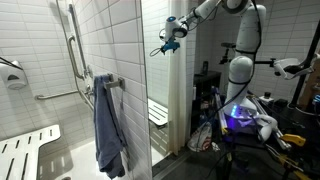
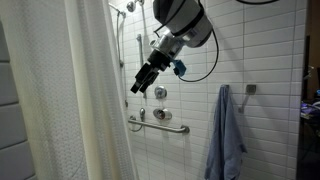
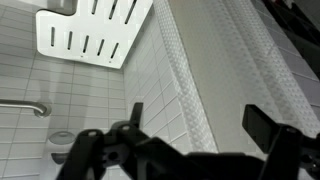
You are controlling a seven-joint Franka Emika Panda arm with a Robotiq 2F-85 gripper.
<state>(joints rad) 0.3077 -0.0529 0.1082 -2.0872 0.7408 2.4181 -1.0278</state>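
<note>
Gripper (image 2: 137, 86): raised high, jaws wide, holding nothing.
Curtain (image 2: 60, 90): close by, not touched.
Towel (image 2: 228, 135): hanging, not touched.

In an exterior view, the towel (image 2: 228, 135) hangs against the wall (image 2: 270, 50), right of the horizontal grab bar (image 2: 160, 125). The tool (image 2: 138, 88) stands above that bar, near the curtain (image 2: 60, 100) on its left and well apart from the towel. In an exterior view, the seat (image 1: 28, 150) lies low, left of the towel and lower than the vertical grab bar (image 1: 72, 45).
</note>
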